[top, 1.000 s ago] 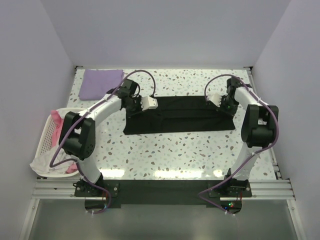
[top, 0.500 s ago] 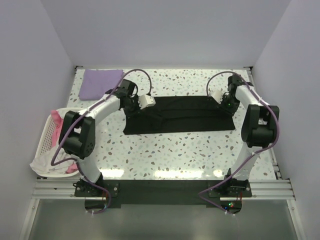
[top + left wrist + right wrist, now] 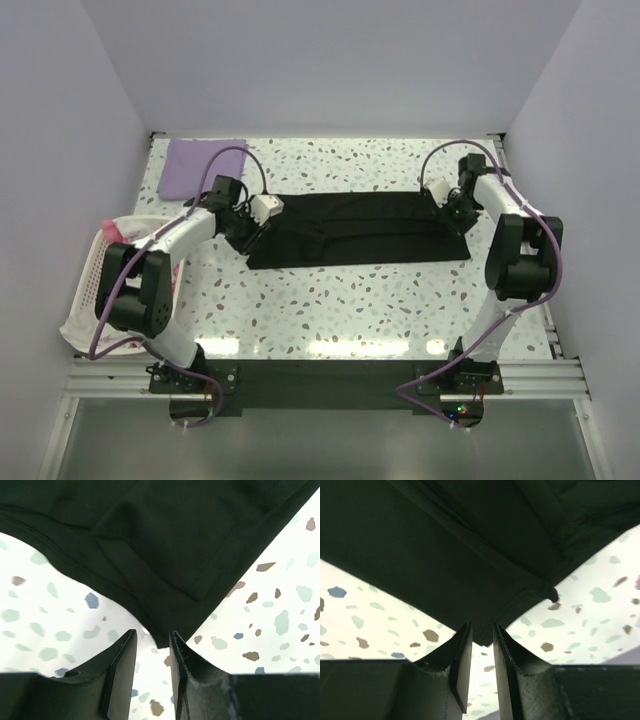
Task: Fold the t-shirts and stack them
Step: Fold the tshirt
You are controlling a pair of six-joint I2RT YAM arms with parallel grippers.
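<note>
The black t-shirt (image 3: pixel 360 230) lies flat on the speckled table, folded into a long strip across the middle. My left gripper (image 3: pixel 248 235) hovers over its left end, open; in the left wrist view a corner of the black t-shirt (image 3: pixel 190 530) lies on the table just beyond the left gripper (image 3: pixel 151 635), and nothing sits between the jaws. Over the right end stands my right gripper (image 3: pixel 452 215), open by a narrow gap. The right wrist view shows a corner of the black t-shirt (image 3: pixel 445 545) under the tips of the right gripper (image 3: pixel 481 627), ungripped. A lavender t-shirt (image 3: pixel 205 165) lies as a flat square at the far left.
A white lattice basket (image 3: pixel 92 278) with pink and white laundry stands on the table's left edge. Walls close in the table on the left, back and right. Speckled table top (image 3: pixel 360 310) shows between the black shirt and the arm bases.
Both grippers were shut a second ago and stand open now, off the black shirt. The left gripper has moved left to the shirt's left end; the right one shifted slightly.
</note>
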